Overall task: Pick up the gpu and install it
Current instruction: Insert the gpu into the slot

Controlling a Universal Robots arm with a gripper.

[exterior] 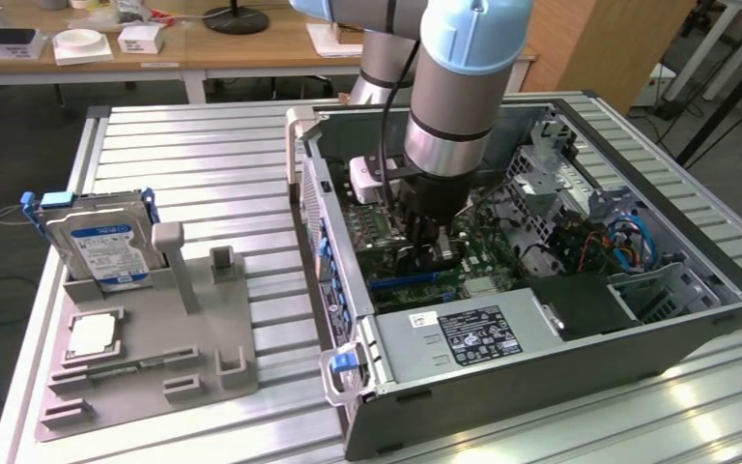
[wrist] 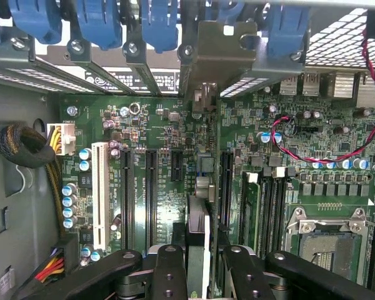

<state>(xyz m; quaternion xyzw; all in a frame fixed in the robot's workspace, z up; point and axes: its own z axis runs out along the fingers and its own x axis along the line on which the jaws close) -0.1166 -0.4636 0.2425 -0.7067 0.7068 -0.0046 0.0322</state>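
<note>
Reaching into the open computer case [exterior: 526, 401], your pincer [wrist: 206, 275] clamps the gpu [wrist: 197, 234] edge-on between its fingers. You hold the card upright over the motherboard [wrist: 162, 125], among its expansion slots; whether it is seated, you cannot tell.

The fingers [wrist: 169, 275] of your claw [wrist: 199, 272] are matt black. Between them, the gpu [wrist: 199, 232] shows a dull grey edge, and ahead of the claw its bracket [wrist: 215, 53] is unpolished metal. Around the claw, the motherboard [wrist: 156, 137] is green lacquered board with a slight sheen. Beyond it, the clips [wrist: 100, 25] are smooth blue plastic. Well away from the claw, the table [exterior: 190, 155] is ribbed bare aluminium and the holder [exterior: 152, 358] is matt grey plastic.
</note>
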